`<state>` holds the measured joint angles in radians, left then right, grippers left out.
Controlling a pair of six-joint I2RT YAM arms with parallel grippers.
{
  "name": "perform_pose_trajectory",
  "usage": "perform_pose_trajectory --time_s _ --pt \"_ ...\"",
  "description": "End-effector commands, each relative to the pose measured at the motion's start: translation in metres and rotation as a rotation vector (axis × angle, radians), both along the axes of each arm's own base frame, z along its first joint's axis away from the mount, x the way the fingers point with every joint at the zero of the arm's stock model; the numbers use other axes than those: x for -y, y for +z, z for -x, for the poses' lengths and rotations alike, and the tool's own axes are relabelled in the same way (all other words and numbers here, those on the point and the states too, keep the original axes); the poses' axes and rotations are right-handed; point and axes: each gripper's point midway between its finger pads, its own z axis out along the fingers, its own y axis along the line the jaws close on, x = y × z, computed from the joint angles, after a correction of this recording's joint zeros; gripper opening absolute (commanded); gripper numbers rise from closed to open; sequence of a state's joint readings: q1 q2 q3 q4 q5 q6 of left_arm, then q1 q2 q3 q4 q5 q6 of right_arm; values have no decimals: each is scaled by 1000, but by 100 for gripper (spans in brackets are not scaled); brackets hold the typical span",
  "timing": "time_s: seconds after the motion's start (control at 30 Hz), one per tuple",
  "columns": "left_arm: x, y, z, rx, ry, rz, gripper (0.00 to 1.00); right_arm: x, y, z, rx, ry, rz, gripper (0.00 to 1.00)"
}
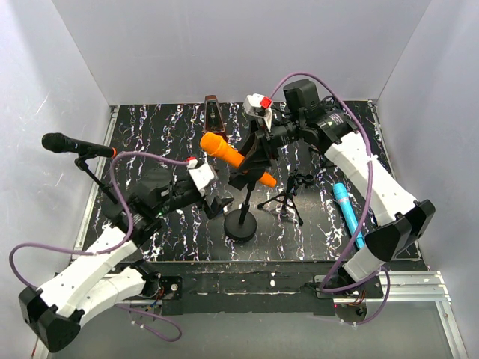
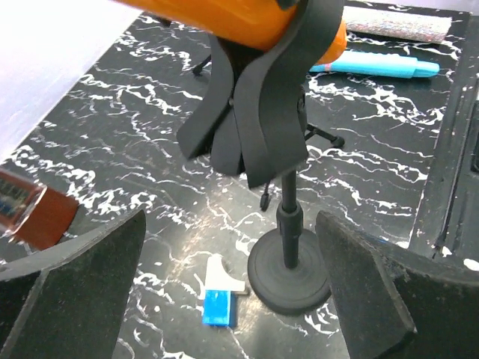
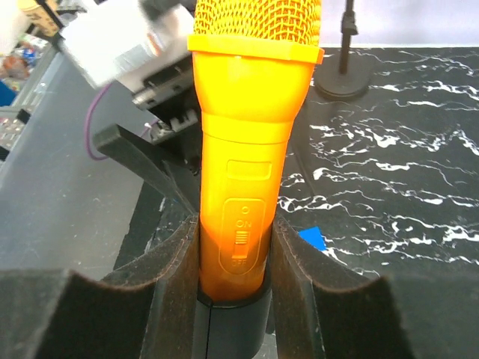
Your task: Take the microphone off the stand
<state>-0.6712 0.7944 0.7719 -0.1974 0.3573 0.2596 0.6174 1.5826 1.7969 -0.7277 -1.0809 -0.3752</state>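
**Clamping an orange plastic microphone (image 1: 233,155) seated in its black metal stand (image 1: 241,223)**

From above, we see the orange plastic microphone lying tilted in the black spring clip (image 2: 254,112) at the top of the stand. Its mesh head points toward the left side and its tail toward the right. The stand's round base sits near the middle of the black, white-veined tabletop (image 1: 165,127).

The right arm (image 1: 359,168) reaches in from the far right. Its jaws are closed onto the microphone's body. In the right wrist view, the two dark foam pads (image 3: 179,277) press on either side of the orange barrel at the sliding switch, just by the clip.

The left arm (image 1: 97,269) sits low on the left. Its jaws are spread wide and hold nothing. In the left wrist view they frame the stand's pole and base, touching neither.

A small blue and white block (image 2: 221,299) lies on the tabletop just beside the base. A light blue tube (image 1: 348,213) lies flat on the right. A small black tripod (image 1: 288,196) stands near the base. A black microphone (image 1: 75,145) sits on a second stand at the left edge.
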Motion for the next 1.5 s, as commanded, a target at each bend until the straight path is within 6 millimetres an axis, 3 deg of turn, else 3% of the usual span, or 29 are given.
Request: perform_pose_trajectory --time_s 0.0,0.3,0.43,0.57,0.7,0.93,1.1,1.13,1.3,1.33,1.37,1.4,1.43,1.47 --pt "26 17 -6 43 -110 53 98 2 22 7 91 117 -102 1" --pt "43 27 -23 58 -149 118 97 5 19 14 109 164 -124 1" --pt "47 37 -20 88 -189 135 95 5 14 12 126 163 -130 1" --pt "52 52 -20 99 -210 182 84 5 13 10 133 139 -142 1" --pt "58 52 -19 52 -225 203 75 7 8 10 130 135 -139 1" --pt "57 56 -23 41 -214 224 52 6 3 5 142 115 -127 1" --pt "59 59 -23 58 -246 219 5 1 4 -3 92 86 -135 1" --pt "59 59 -23 67 -246 216 0 0 6 -4 77 78 -137 1" --pt "53 55 -29 32 -199 218 0 -2 9 -8 66 72 -137 1" --pt "52 55 -30 30 -188 221 5 -2 9 -8 62 72 -135 1" --pt "51 56 -33 26 -167 228 28 -2 9 -7 60 73 -135 1" --pt "50 59 -33 27 -160 240 57 -2 8 -8 56 74 -133 1" --pt "48 64 -34 40 -146 256 71 -2 9 -8 54 74 -132 1" --pt "48 68 -35 43 -138 273 74 -2 9 -8 53 74 -131 1"
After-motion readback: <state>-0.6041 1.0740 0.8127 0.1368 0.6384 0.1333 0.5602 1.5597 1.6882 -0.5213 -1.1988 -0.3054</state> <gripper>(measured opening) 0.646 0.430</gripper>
